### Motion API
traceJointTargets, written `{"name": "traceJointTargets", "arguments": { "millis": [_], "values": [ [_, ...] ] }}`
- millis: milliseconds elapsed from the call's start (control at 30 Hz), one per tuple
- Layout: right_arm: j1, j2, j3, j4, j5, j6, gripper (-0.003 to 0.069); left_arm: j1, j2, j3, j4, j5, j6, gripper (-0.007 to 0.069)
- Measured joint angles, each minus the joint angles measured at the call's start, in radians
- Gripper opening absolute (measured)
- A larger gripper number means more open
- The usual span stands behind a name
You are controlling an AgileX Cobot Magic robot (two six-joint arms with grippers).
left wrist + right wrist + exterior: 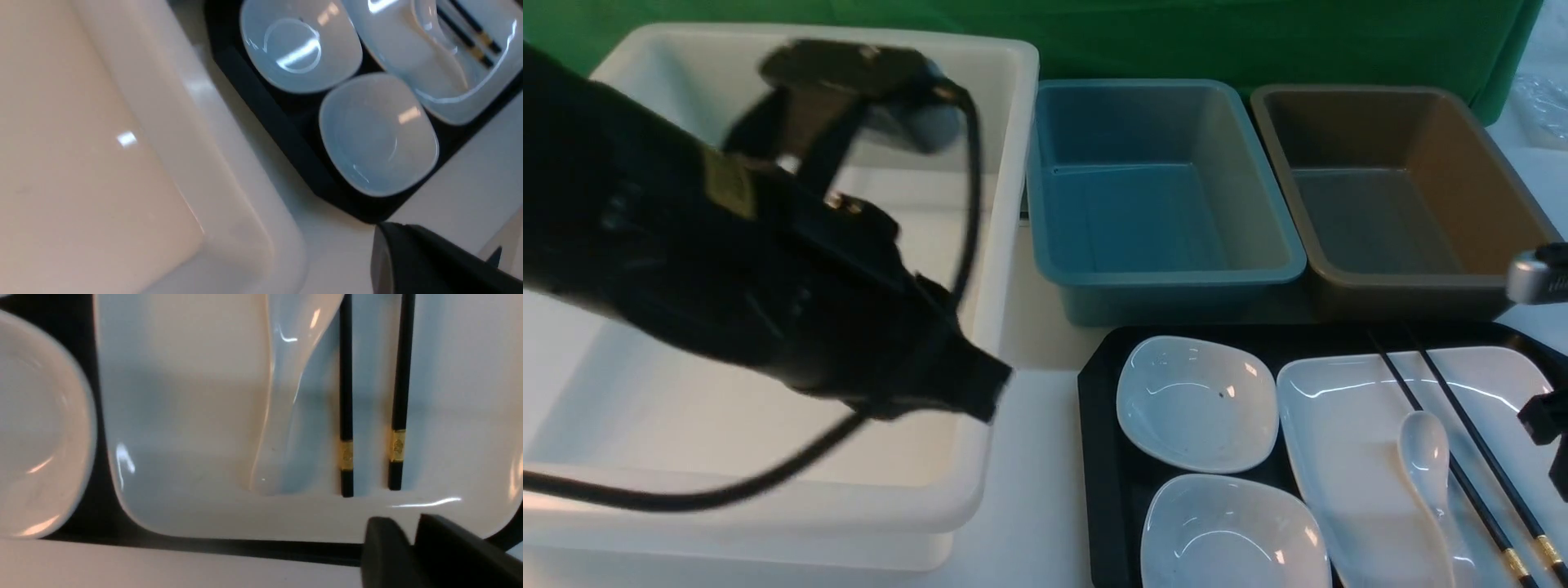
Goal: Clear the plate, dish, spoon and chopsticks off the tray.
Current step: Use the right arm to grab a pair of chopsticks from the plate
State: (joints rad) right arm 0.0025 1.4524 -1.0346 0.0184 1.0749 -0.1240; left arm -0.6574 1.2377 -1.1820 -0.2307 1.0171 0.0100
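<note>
1. The tray (pixel 1098 457) is lying at the lower right of the front view, cut off by the frame edges; on it the plate (pixel 1347 425) is carrying the spoon (pixel 1425 449) and the chopsticks (pixel 1462 465).
2. The left gripper (pixel 984 392) is hanging left of centre, blurred, clenched, with nothing seen in it.
3. The right gripper (pixel 412 535) is showing only fingertips at its wrist view's lower right, beside the plate's rim; released or clenched, I cannot tell.

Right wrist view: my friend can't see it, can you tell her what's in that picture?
A big white plate on a black tray holds a white spoon and two black chopsticks with gold bands, lying side by side. A small white dish sits beside the plate, and the right gripper is near the chopsticks' banded ends.
</note>
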Motion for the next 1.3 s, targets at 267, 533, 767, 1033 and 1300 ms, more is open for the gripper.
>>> {"name": "traceJointTargets", "arguments": {
  "millis": [267,533,767,1033,1300],
  "values": [
    [-0.001,0.187,-0.002,-0.047,-0.123,-0.001,0.0663,-0.095,0.104,0.0,0.022,-0.005,-0.01,0.0],
    [-0.002,0.276,-0.008,-0.144,-0.176,0.043,0.0591,-0.095,0.105,0.0,0.043,-0.005,-0.01,0.0],
    [-0.002,0.296,-0.008,-0.106,-0.191,0.054,0.0594,-0.095,0.105,0.0,0.045,-0.005,-0.01,0.0001],
    [-0.002,0.304,-0.008,-0.097,-0.221,0.054,0.0594,-0.095,0.105,0.0,0.045,-0.006,-0.01,0.0001],
    [-0.002,0.349,-0.017,-0.093,-0.217,0.055,0.0582,-0.095,0.105,0.0,0.045,-0.009,-0.01,0.0001]
  ]
}}
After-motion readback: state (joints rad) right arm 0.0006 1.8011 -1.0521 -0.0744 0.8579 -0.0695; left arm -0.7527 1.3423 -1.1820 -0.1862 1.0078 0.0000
